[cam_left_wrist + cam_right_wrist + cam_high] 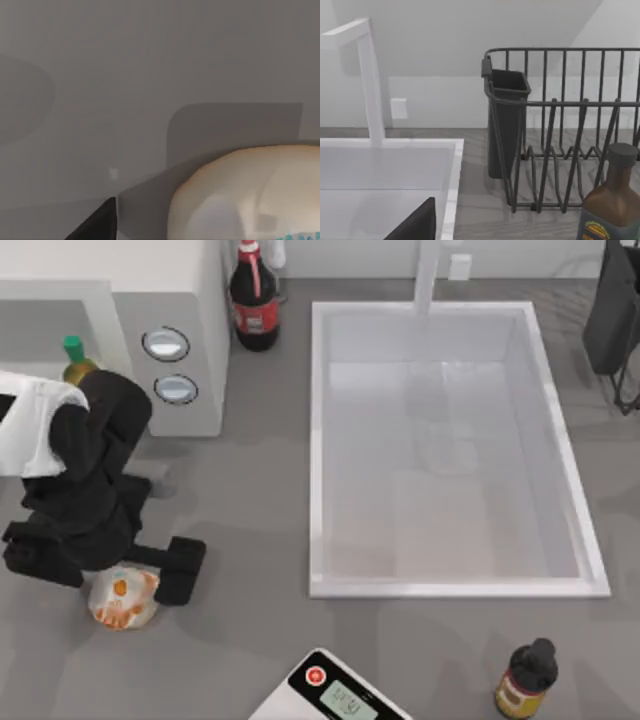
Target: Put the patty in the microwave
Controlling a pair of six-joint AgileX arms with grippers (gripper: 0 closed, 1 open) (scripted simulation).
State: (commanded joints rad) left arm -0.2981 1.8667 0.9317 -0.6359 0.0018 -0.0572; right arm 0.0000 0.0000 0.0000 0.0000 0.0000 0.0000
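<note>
Two arms are sharing this worktop [250, 640], and each view is giving something different. From above, the left arm is reaching across the 9 o'clock side, its black bulk bending down and forward so that the left gripper [135, 575] is hanging low over the patty [124, 598]. One dark finger [182, 568] is sitting just at the patty's 3 o'clock side; the other is hidden under the arm, so I cannot tell how wide the gripper is or whether it is touching the patty. The patty is lying on the worktop toward 8 o'clock, well apart from the microwave [150, 300], which is standing at 11 o'clock.

The left wrist view is showing the patty [245, 195] up close as a pale rounded lump with a dark fingertip [97, 222] beside it.

The right wrist view is looking past the sink [385, 165] at a dark dish rack [560, 125] and a brown bottle [612, 205]; whether the right gripper is open is not visible.
</note>
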